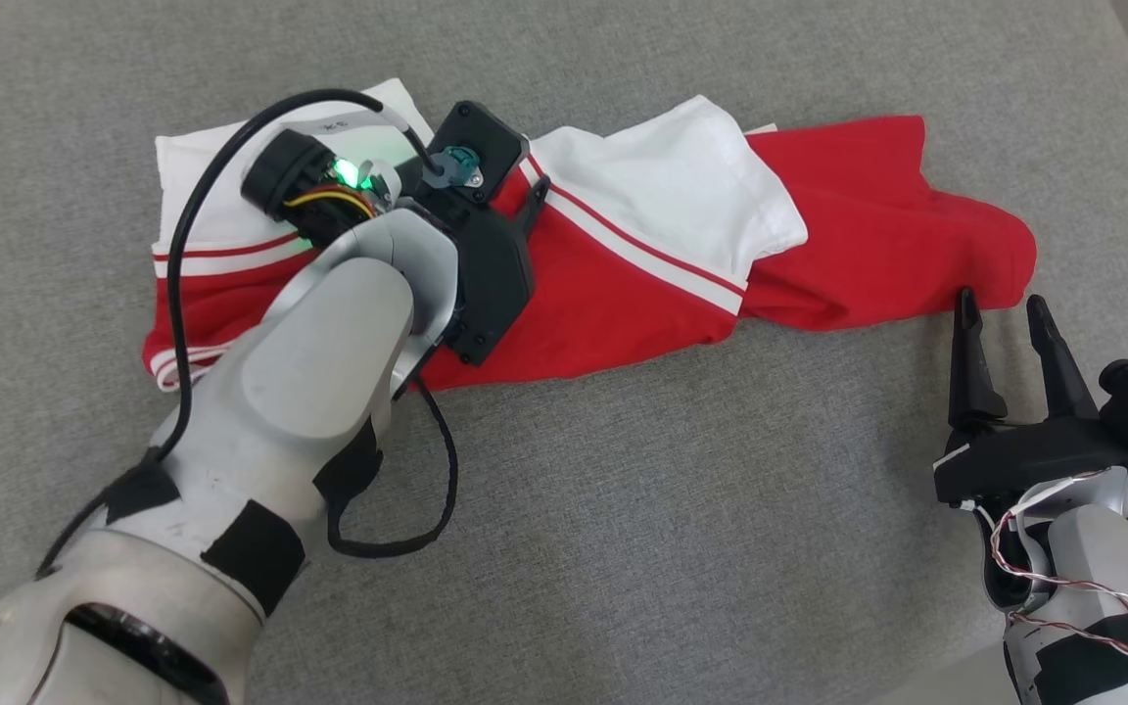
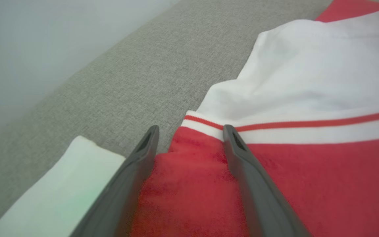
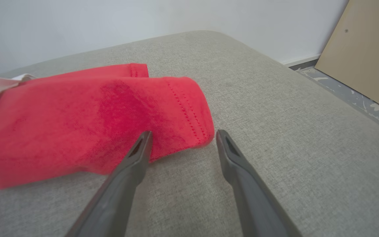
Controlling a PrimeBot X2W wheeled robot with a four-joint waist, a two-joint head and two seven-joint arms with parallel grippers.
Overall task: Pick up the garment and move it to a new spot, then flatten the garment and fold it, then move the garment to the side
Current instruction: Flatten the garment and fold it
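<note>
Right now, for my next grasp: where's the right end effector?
In the head view's lower right, the right end effector stands open beside the red-and-white garment's right end, over the grey fabric surface.

My right end effector (image 3: 183,132) holds its two dark fingers spread wide, low over the grey fabric surface (image 3: 275,108). The left tip overlaps the near edge of the red garment (image 3: 77,112), though I cannot tell whether it touches. The garment's stitched hem curls just ahead of my fingers, and beyond the surface's rounded corner are a pale wall (image 3: 143,23) and a tan board (image 3: 364,56).
</note>
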